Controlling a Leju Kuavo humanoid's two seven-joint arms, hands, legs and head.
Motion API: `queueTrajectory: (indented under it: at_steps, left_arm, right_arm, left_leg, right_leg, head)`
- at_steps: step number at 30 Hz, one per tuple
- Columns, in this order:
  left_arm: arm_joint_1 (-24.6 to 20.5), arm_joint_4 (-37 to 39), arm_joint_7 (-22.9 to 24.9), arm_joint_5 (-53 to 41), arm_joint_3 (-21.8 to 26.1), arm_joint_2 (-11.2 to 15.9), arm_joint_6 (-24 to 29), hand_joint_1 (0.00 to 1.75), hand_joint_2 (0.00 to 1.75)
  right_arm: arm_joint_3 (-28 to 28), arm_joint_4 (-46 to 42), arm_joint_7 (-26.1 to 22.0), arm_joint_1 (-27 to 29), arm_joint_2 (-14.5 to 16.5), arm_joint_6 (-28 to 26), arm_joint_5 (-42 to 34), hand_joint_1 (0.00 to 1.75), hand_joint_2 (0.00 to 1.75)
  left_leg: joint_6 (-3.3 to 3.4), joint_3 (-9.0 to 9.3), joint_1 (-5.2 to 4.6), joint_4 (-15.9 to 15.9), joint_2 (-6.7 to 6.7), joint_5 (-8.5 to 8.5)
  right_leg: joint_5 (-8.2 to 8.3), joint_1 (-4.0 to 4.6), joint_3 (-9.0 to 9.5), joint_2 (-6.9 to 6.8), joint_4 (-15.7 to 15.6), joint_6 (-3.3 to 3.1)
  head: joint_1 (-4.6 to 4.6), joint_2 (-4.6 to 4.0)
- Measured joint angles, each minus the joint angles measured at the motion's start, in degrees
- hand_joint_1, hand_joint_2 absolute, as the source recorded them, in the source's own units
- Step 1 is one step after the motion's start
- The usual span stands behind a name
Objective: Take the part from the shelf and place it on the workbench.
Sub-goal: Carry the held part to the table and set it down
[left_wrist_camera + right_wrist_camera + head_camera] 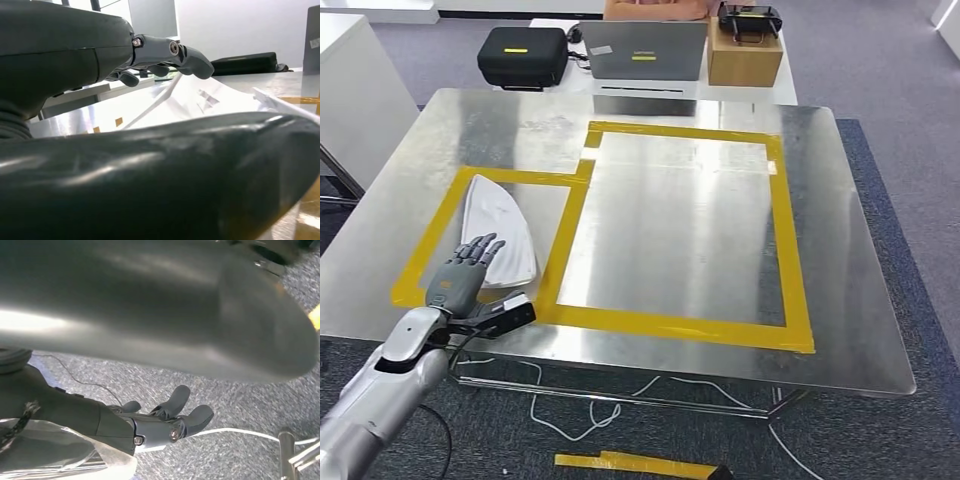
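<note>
The steel workbench is carrying yellow tape outlines. The white part is lying flat in the smaller outline near the workbench's front left corner. The left hand is hovering over the part's near end, released, fingers spread. The right hand is hanging above grey carpet, fingers apart, grasping nothing.

One white part; two hands
</note>
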Motion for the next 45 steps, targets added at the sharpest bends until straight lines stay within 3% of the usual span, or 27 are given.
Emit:
queueTrajectory:
  at_steps: [2, 5, 7, 9, 10, 11, 12, 15, 17, 19, 20, 22, 24, 25, 26, 27, 29, 31, 33, 35, 36, 39, 40, 41, 42, 43, 45]
  left_arm:
    - [-0.05, 0.31, 0.01, 0.03, 0.25, 0.06, 0.05, 0.0, 0.0]
    - [0.01, 0.87, 0.02, 0.03, 0.49, 0.2, 0.32, 0.0, 0.0]
    - [0.04, 1.21, 0.06, 0.1, 0.59, 0.31, 0.45, 0.0, 0.0]
    - [0.12, 1.57, 0.1, 0.17, 0.62, 0.32, 0.46, 0.0, 0.0]
    - [0.21, 1.77, 0.1, 0.18, 0.63, 0.32, 0.48, 0.0, 0.0]
    - [0.29, 1.95, 0.12, 0.18, 0.67, 0.31, 0.5, 0.0, 0.0]
    - [0.33, 2.08, 0.14, 0.18, 0.77, 0.32, 0.54, 0.0, 0.0]
    - [0.1, 2.21, 0.2, 0.18, 1.28, 0.37, 0.67, 0.0, 0.0]
    - [-0.06, 2.23, 0.26, 0.18, 1.51, 0.45, 0.73, 0.0, 0.0]
    - [-0.09, 2.27, 0.45, 0.14, 1.59, 0.5, 0.71, 0.0, 0.0]
    - [-0.13, 2.29, 0.58, 0.07, 1.6, 0.5, 0.68, 0.0, 0.0]
    - [-0.21, 2.32, 0.8, -0.11, 1.61, 0.42, 0.67, 0.0, 0.0]
    - [-0.18, 2.43, 0.96, -0.23, 1.63, 0.37, 0.69, 0.0, 0.0]
    - [-0.14, 2.53, 1.02, -0.26, 1.63, 0.34, 0.69, 0.0, 0.0]
    - [-0.11, 2.66, 1.07, -0.29, 1.65, 0.32, 0.69, 0.0, 0.0]
    - [-0.09, 2.8, 1.14, -0.32, 1.69, 0.31, 0.69, 0.0, 0.0]
    - [-0.08, 3.06, 1.34, -0.38, 1.89, 0.33, 0.7, 0.0, 0.0]
    - [-0.12, 3.22, 1.59, -0.5, 2.27, 0.52, 0.75, 0.0, 0.0]
    - [-0.18, 3.46, 1.81, -0.69, 2.6, 0.73, 0.8, 0.0, 0.0]
    - [-0.08, 4.0, 2.09, -0.97, 2.85, 0.85, 0.8, 0.0, 0.0]
    - [0.02, 4.29, 2.23, -1.1, 2.97, 0.93, 0.8, 0.0, 0.0]
    - [0.31, 5.17, 2.66, -1.35, 3.26, 1.11, 0.82, 0.0, 0.0]
    - [0.49, 5.55, 2.83, -1.39, 3.37, 1.13, 0.82, 0.0, 0.0]
    - [0.72, 5.93, 2.98, -1.39, 3.5, 1.14, 0.85, 0.0, 0.0]
    - [0.96, 6.3, 3.09, -1.32, 3.69, 1.14, 0.9, 0.0, 0.0]
    - [1.16, 6.63, 3.19, -1.16, 3.96, 1.14, 0.98, 0.0, 0.0]
    - [1.37, 7.13, 3.29, -0.54, 4.78, 1.16, 1.27, 0.0, 0.0]
  right_arm:
    - [0.13, -0.17, 0.09, -0.03, -0.01, 0.01, -0.06, 0.0, 0.0]
    - [0.2, -0.22, 0.27, 0.13, -0.06, 0.04, -0.21, 0.0, 0.0]
    - [0.27, -0.25, 0.31, 0.08, -0.07, 0.06, -0.32, 0.0, 0.0]
    - [0.43, -0.28, 0.33, 0.11, -0.08, 0.06, -0.5, 0.0, 0.0]
    - [0.49, -0.28, 0.34, 0.15, -0.08, 0.06, -0.63, 0.0, 0.0]
    - [0.54, -0.28, 0.35, 0.17, -0.09, 0.06, -0.74, 0.0, 0.0]
    - [0.56, -0.28, 0.36, 0.16, -0.09, 0.06, -0.82, 0.0, 0.0]
    - [0.63, -0.29, 0.36, 0.06, -0.08, 0.06, -0.96, 0.0, 0.0]
    - [0.65, -0.3, 0.36, 0.05, -0.07, 0.05, -1.02, 0.0, 0.0]
    - [0.67, -0.31, 0.36, 0.09, -0.09, 0.03, -1.04, 0.0, 0.0]
    - [0.68, -0.31, 0.37, 0.11, -0.11, 0.01, -1.07, 0.0, 0.0]
    - [0.69, -0.29, 0.4, 0.12, -0.18, -0.02, -1.12, 0.0, 0.0]
    - [0.7, -0.28, 0.43, 0.11, -0.21, -0.03, -1.14, 0.0, 0.0]
    - [0.72, -0.28, 0.43, 0.1, -0.23, -0.04, -1.14, 0.0, 0.0]
    - [0.73, -0.28, 0.43, 0.11, -0.26, -0.04, -1.14, 0.0, 0.0]
    - [0.73, -0.28, 0.44, 0.1, -0.31, -0.05, -1.15, 0.0, 0.0]
    - [0.73, -0.28, 0.48, 0.02, -0.42, -0.07, -1.17, 0.0, 0.0]
    - [0.74, -0.29, 0.5, -0.13, -0.46, -0.09, -1.2, 0.0, 0.0]
    - [0.81, -0.28, 0.54, -0.16, -0.46, -0.11, -1.25, 0.0, 0.0]
    - [0.92, -0.23, 0.57, -0.07, -0.47, -0.1, -1.33, 0.0, 0.0]
    - [0.97, -0.21, 0.58, -0.05, -0.48, -0.1, -1.37, 0.0, 0.0]
    - [1.02, -0.15, 0.53, -0.11, -0.47, -0.11, -1.52, 0.0, 0.0]
    - [1.03, -0.11, 0.49, -0.11, -0.47, -0.11, -1.63, 0.0, 0.0]
    - [1.03, -0.05, 0.41, -0.11, -0.47, -0.11, -1.75, 0.0, 0.0]
    - [1.03, 0.05, 0.25, -0.12, -0.48, -0.13, -1.89, 0.0, 0.0]
    - [1.02, 0.18, 0.03, -0.14, -0.46, -0.15, -2.03, 0.0, 0.0]
    - [1.01, 0.45, -0.44, -0.23, -0.37, -0.23, -2.26, 0.0, 0.0]
  left_leg:
    - [-0.76, -0.44, -0.14, 0.44, -0.16, 0.32]
    - [-1.64, -1.09, 0.06, 1.42, -0.08, -0.45]
    - [-2.2, -2.8, 0.23, 6.11, 0.23, -4.43]
    - [-2.56, -5.03, 0.27, 13.54, 0.37, -8.86]
    - [-2.59, -5.38, 0.27, 15.86, 0.39, -9.79]
    - [-2.49, -4.77, 0.27, 16.2, 0.4, -9.61]
    - [-2.25, -3.04, 0.24, 14.26, 0.4, -8.48]
    - [-0.99, 4.6, -0.17, 2.77, 0.5, -5.38]
    - [-0.54, 6.36, -0.56, -0.61, 0.59, -5.35]
    - [-0.16, 6.12, -0.64, -1.19, 0.67, -4.49]
    - [0.17, 5.84, -0.54, -1.46, 0.76, -3.86]
    - [0.79, 4.83, -0.27, -1.92, 0.93, -2.47]
    - [1.03, 3.25, -0.26, -1.88, 0.94, -1.32]
    - [0.98, 2.43, -0.26, -1.84, 0.94, -0.72]
    - [0.88, 1.62, -0.25, -1.78, 0.94, -0.14]
    - [0.73, 0.86, -0.22, -1.7, 0.94, 0.39]
    - [0.27, -0.39, -0.13, -1.33, 0.92, 1.22]
    - [-0.27, -1.37, -0.27, -0.63, 0.93, 1.84]
    - [-0.76, -1.93, -0.42, -0.16, 0.95, 2.6]
    - [-1.32, -2.42, -0.32, 0.2, 0.91, 2.44]
    - [-1.64, -2.99, -0.24, 1.18, 0.88, 1.15]
    - [-2.45, -5.98, 0.01, 10.86, 0.87, -6.58]
    - [-2.52, -6.58, 0.04, 14.34, 0.88, -8.22]
    - [-2.46, -6.44, 0.04, 16.25, 0.88, -8.53]
    - [-2.29, -5.35, 0.04, 16.12, 0.87, -7.71]
    - [-1.98, -3.31, 0.01, 13.94, 0.87, -6.29]
    - [-1.02, 2.66, -0.26, 5.79, 0.88, -4.55]
  right_leg:
    - [0.11, 0.11, 1.06, 0.25, -1.89, -0.45]
    - [0.71, 0.08, 0.32, 0.11, -1.86, -1.8]
    - [1.36, 0.08, -0.44, -0.08, -1.93, -2.78]
    - [2.04, 0.26, -1.46, -0.29, -1.91, -3.4]
    - [2.43, 0.37, -2.0, -0.4, -1.89, -3.55]
    - [2.83, 0.5, -2.54, -0.47, -1.87, -3.6]
    - [3.24, 0.65, -3.06, -0.51, -1.85, -3.6]
    - [4.41, 1.0, -4.12, -0.61, -1.86, -3.29]
    - [5.14, 0.96, -4.35, -0.73, -1.97, -2.73]
    - [5.64, 0.81, -4.5, -0.73, -2.13, -2.01]
    - [4.94, 0.77, -4.91, -0.68, -1.73, -1.67]
    - [0.78, 0.72, -6.45, -0.57, 1.98, -1.12]
    - [-4.38, 0.67, -8.45, -0.56, 9.23, -0.67]
    - [-5.49, 0.65, -8.93, -0.57, 12.23, -0.5]
    - [-5.35, 0.65, -8.67, -0.57, 13.69, -0.35]
    - [-4.11, 0.64, -7.38, -0.58, 13.03, -0.27]
    - [-1.3, 0.58, -2.14, -0.56, 6.4, -0.25]
    - [-1.15, 0.6, 3.15, -0.37, -1.14, -0.53]
    - [-1.8, 0.74, 4.6, -0.21, -3.65, -1.14]
    - [-1.13, 0.67, 3.61, -0.38, -3.35, -2.22]
    - [-0.64, 0.62, 3.14, -0.48, -3.3, -2.81]
    - [1.11, 0.75, 1.09, -0.66, -3.24, -3.79]
    - [1.68, 0.84, 0.3, -0.69, -3.19, -3.85]
    - [2.21, 0.94, -0.45, -0.72, -3.12, -3.89]
    - [2.72, 1.06, -1.2, -0.73, -3.03, -3.9]
    - [3.19, 1.19, -1.89, -0.72, -2.94, -3.89]
    - [4.08, 1.48, -2.95, -0.72, -2.79, -3.74]
  head:
    - [-0.04, 0.01]
    - [-0.14, 0.02]
    - [-0.31, 0.01]
    - [-0.37, 0.01]
    - [-0.37, 0.0]
    - [-0.37, 0.0]
    - [-0.36, 0.01]
    - [-0.31, 0.01]
    - [-0.36, 0.02]
    - [-0.49, 0.01]
    - [-0.46, 0.01]
    - [-0.23, 0.01]
    - [-0.03, 0.01]
    - [-0.02, 0.01]
    - [0.0, 0.01]
    - [0.01, 0.01]
    - [0.01, 0.0]
    - [0.0, 0.01]
    - [-0.04, 0.01]
    - [-0.07, 0.0]
    - [-0.11, 0.0]
    - [-0.25, 0.01]
    - [-0.25, 0.01]
    - [-0.25, 0.01]
    - [-0.25, 0.01]
    - [-0.25, 0.0]
    - [-0.22, 0.01]
